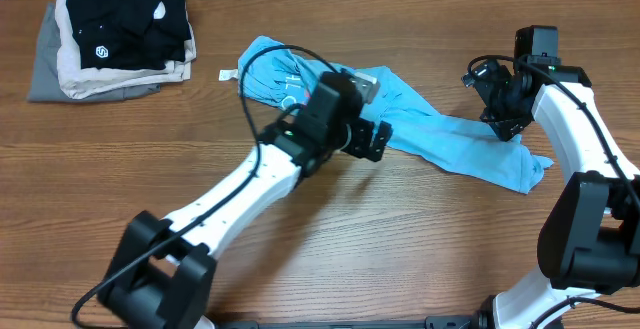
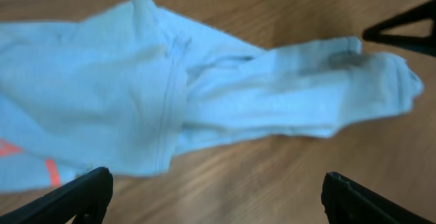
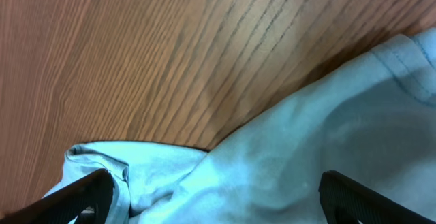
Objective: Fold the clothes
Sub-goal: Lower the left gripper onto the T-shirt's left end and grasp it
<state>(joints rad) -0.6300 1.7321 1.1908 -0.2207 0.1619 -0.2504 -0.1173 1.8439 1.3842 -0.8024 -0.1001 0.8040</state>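
Crumpled blue T-shirt (image 1: 440,139) lies right of the middle of the table (image 1: 420,259), with the left gripper (image 1: 373,139) and right gripper (image 1: 505,121) spread wide above it.
The left wrist and overhead views show its orange-red print (image 2: 49,171), too cut off to read; only overhead shows the black garment (image 1: 125,19) with a small white logo (image 1: 101,53), far left corner.

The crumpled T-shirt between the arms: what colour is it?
The T-shirt is light sky blue, shown best in the left wrist view.
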